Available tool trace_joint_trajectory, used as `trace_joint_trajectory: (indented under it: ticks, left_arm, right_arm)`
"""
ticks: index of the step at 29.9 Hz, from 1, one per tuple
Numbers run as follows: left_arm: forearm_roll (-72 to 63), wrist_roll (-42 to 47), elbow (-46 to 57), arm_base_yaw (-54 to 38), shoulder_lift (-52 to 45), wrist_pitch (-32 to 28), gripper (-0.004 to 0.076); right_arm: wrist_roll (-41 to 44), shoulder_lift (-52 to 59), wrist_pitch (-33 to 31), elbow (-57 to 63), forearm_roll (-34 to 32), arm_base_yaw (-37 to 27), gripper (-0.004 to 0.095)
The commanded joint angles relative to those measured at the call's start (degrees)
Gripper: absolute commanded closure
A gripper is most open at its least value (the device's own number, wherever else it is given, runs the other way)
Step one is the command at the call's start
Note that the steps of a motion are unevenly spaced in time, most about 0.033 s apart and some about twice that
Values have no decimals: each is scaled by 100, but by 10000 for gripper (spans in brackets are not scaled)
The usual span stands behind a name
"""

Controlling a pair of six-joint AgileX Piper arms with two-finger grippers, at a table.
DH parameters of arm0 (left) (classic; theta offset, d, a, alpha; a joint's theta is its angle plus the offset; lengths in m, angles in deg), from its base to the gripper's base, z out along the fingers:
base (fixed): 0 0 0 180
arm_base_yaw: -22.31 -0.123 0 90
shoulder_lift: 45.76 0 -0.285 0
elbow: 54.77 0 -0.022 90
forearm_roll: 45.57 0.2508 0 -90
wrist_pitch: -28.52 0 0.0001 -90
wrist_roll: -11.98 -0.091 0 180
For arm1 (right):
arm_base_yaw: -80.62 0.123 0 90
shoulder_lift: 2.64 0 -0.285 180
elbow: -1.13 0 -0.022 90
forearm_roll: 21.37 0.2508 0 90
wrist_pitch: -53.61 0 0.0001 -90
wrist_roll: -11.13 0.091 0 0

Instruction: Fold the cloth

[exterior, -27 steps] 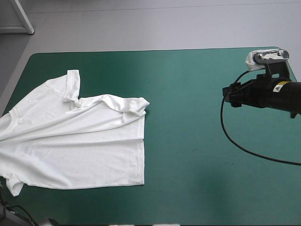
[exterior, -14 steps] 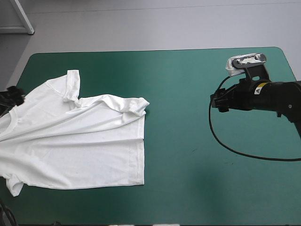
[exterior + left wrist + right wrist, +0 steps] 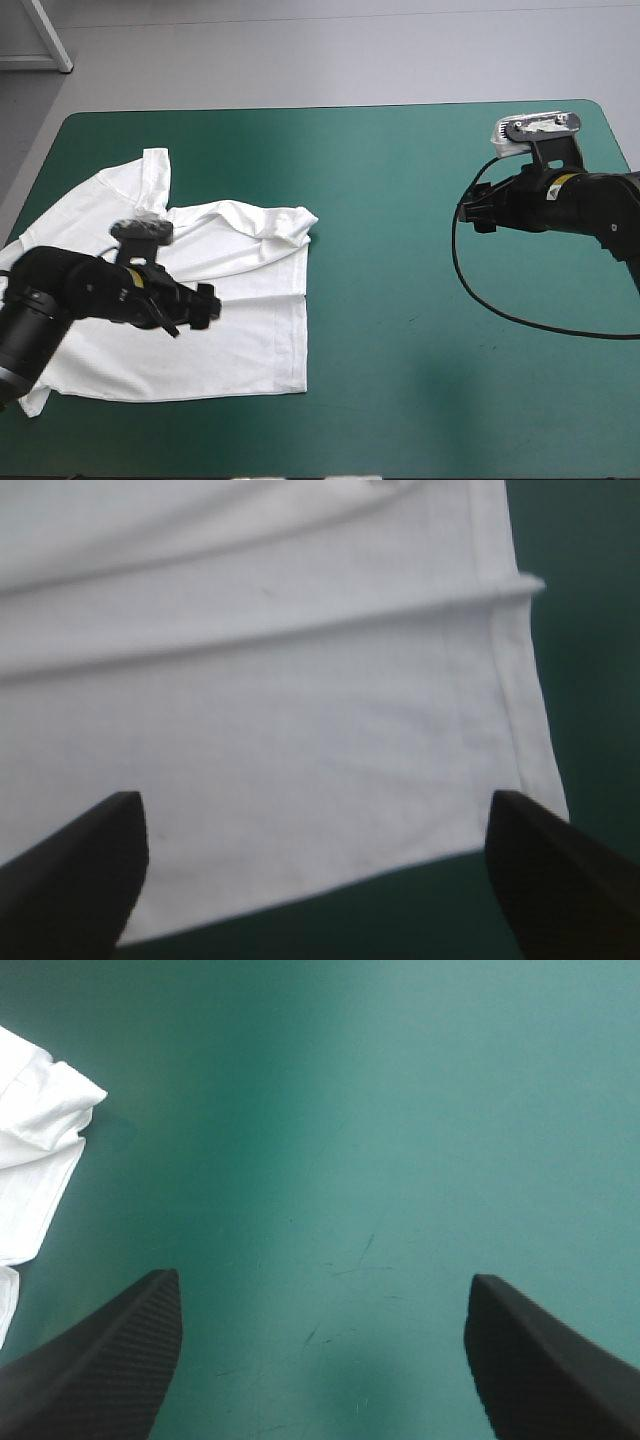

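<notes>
- The T-shirt (image 3: pixel 240 330) lies spread flat on the left part of the counter (image 3: pixel 400 420), white against the teal-green cover (image 3: pixel 400 200).
- The left jaws hang over the shirt's middle, pointing toward its hem; they stand released, with nothing grasped.
- From the left wrist I see both black fingers (image 3: pixel 70 880) set wide apart, and the T-shirt (image 3: pixel 300 730) fills the space between and ahead of them.
- One corner of the shirt lies close beside one finger, and a strip of teal-green cover (image 3: pixel 590 630) shows past the stitched hem (a soft crease runs across the cloth ahead of the jaws).
- The right jaws are well apart from the shirt, out over the bare cover at the right side of the counter, and point toward the shirt.
- They are released too: in the right wrist view the fingers (image 3: pixel 100 1360) stand apart with only scuffed teal-green cover (image 3: pixel 400 1110) between them.
- Ahead of the right jaws and off to one side, a bunched edge of the T-shirt (image 3: pixel 35 1120) shows, nowhere near the fingers.
- The far sleeve (image 3: pixel 155 180) is folded and bunched; the part nearest the right jaws is rumpled.
</notes>
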Motion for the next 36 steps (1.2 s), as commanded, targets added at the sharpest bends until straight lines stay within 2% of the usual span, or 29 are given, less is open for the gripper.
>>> trace_joint_trajectory:
  ticks: [1,5,10,13,18,25,28,31,33,36]
  left_arm:
    - [94,795,372,1057,-94,-297,62]
    - [467,1696,898,2385,132,-888,62]
    - [1254,2676,984,3494,675,-1112,63]
    - [1077,2676,984,3650,1056,-1498,63]
    - [481,2196,984,3660,1697,-2173,63]
    - [545,2142,984,3660,2181,-2265,81]
    - [494,2154,984,3660,2184,-2294,176]
    - [346,2166,994,3660,2184,-2225,376]
    - [249,2143,1016,3660,2184,-2250,529]
    - [270,2155,1016,3714,2184,-2335,714]
  right_arm:
    - [123,111,393,-138,-81,3,185]
    - [138,40,445,-148,-81,3,185]
    - [138,-97,407,-148,-42,3,185]
    - [138,-139,396,-148,-42,3,185]
    - [138,-167,482,-148,-42,3,185]
    - [0,-339,644,-227,119,3,185]
    - [-205,-618,634,-445,571,3,185]
    - [-449,-1015,634,-775,1209,15,185]
    - [-470,-1372,634,-1070,1263,147,185]
    - [-497,-1989,634,-1563,1165,455,185]
